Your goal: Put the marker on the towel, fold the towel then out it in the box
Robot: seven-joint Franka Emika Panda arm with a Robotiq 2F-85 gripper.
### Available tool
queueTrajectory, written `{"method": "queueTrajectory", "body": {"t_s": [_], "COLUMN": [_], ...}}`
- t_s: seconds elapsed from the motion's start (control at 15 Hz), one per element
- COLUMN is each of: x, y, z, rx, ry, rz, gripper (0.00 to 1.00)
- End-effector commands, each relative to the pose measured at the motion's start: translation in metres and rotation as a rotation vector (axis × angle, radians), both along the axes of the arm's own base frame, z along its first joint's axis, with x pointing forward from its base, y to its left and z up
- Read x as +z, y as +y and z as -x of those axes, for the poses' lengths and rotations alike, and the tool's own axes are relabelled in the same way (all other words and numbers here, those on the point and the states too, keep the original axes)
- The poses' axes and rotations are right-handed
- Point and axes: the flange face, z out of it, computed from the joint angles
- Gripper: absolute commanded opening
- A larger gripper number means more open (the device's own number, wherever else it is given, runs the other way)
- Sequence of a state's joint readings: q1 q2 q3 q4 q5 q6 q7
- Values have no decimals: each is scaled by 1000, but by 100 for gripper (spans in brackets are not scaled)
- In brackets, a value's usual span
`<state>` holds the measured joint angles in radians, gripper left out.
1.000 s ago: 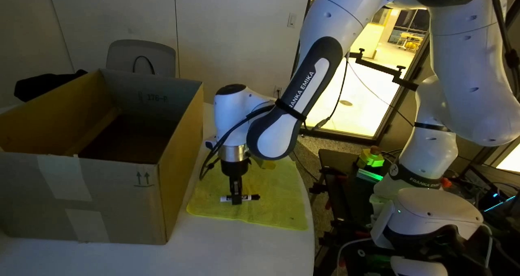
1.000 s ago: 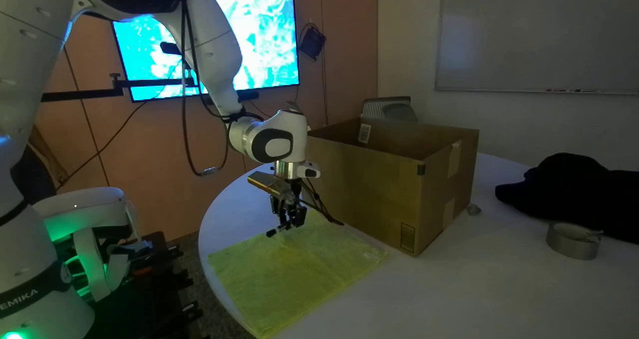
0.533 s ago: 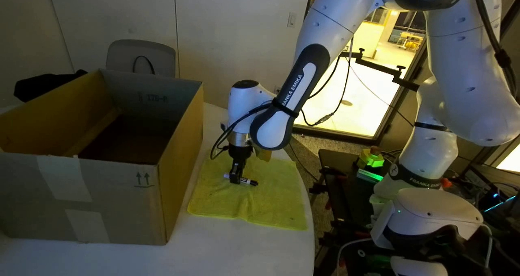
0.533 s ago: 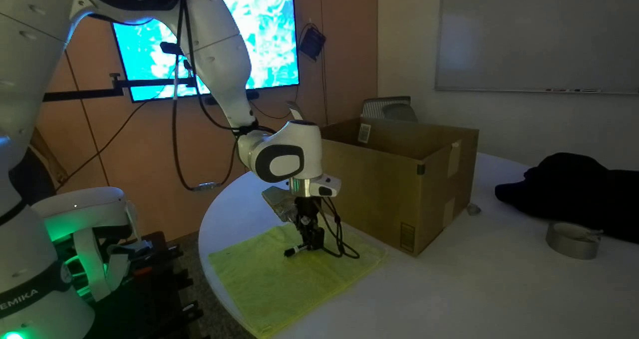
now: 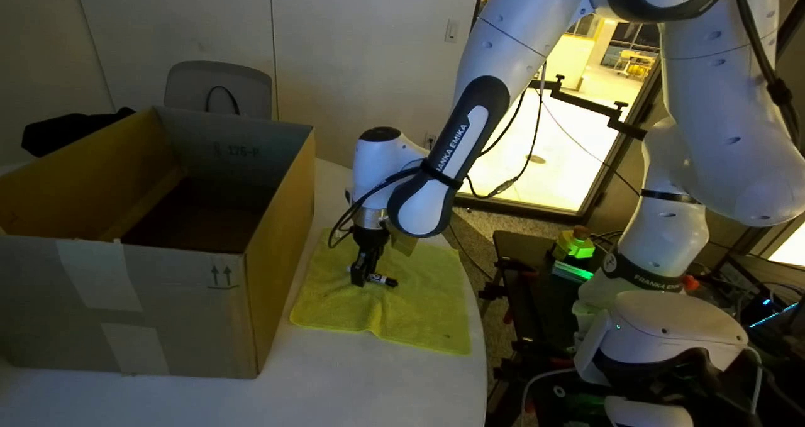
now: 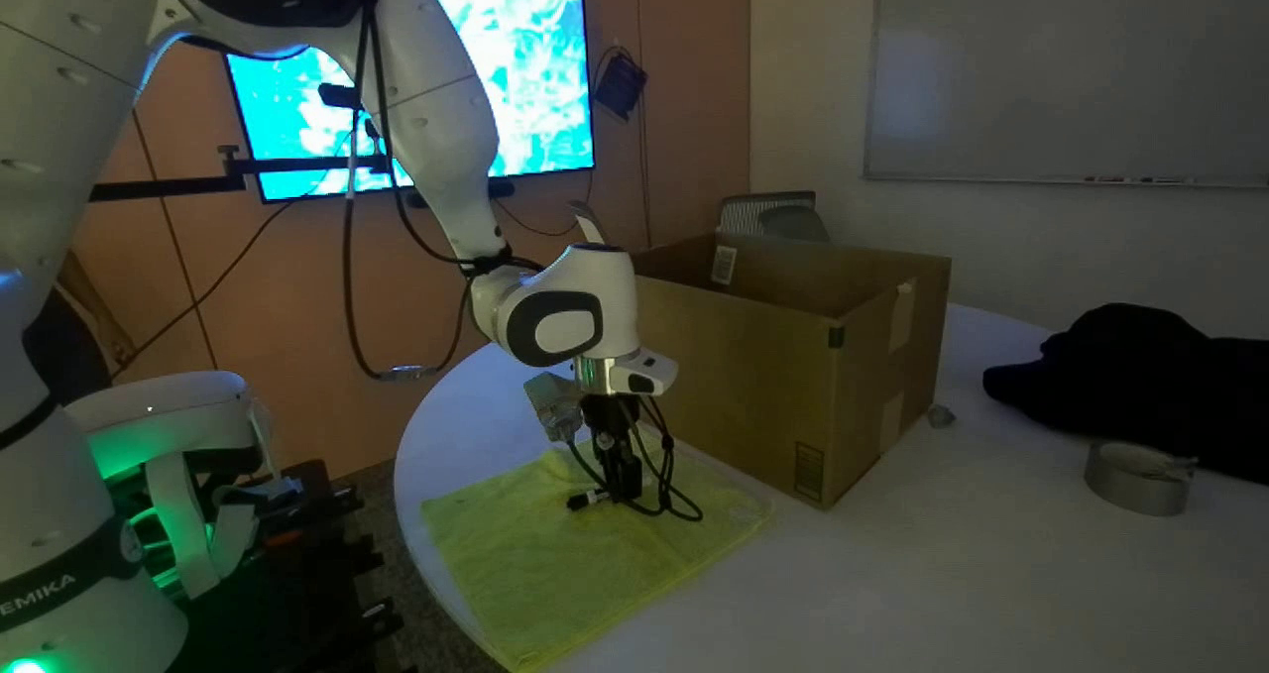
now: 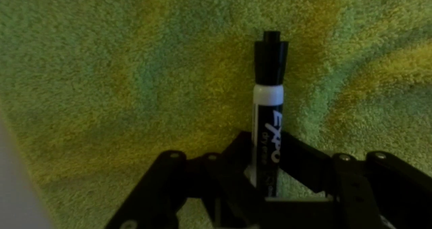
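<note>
Marker (image 7: pixel 268 127): one, wrist view, cap toward top, EXPO print readable, one towel (image 7: pixel 101 87) under it, creased. One gripper (image 7: pixel 266 151), jaws narrow, holding the marker from both sides. In an exterior view: gripper points down at the spread towel, marker sideways in it, on or barely above the cloth, contact unclear; one box (image 5: pixel 182 307), open-topped, just beside towel on one white table (image 5: pixel 377 389); one chair (image 5: pixel 188 90) behind box. In an exterior view: one tape roll (image 6: pixel 1138 490), one black bundle (image 6: pixel 1140 386), one screen (image 6: pixel 530 68), one whiteboard (image 6: pixel 1071 68).
</note>
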<state>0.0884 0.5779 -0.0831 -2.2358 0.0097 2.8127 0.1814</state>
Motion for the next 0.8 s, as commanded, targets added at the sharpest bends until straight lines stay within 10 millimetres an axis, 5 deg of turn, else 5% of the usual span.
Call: {"method": "queueTrajectory", "body": {"t_s": [0.0, 0.33, 0.73], "x": [14, 51, 43], "y": [11, 32, 87], "z": [1, 3, 11], "rx": [11, 66, 212], "ry": [-27, -86, -65], "rz": [-9, -46, -130], "gripper": [61, 100, 100]}}
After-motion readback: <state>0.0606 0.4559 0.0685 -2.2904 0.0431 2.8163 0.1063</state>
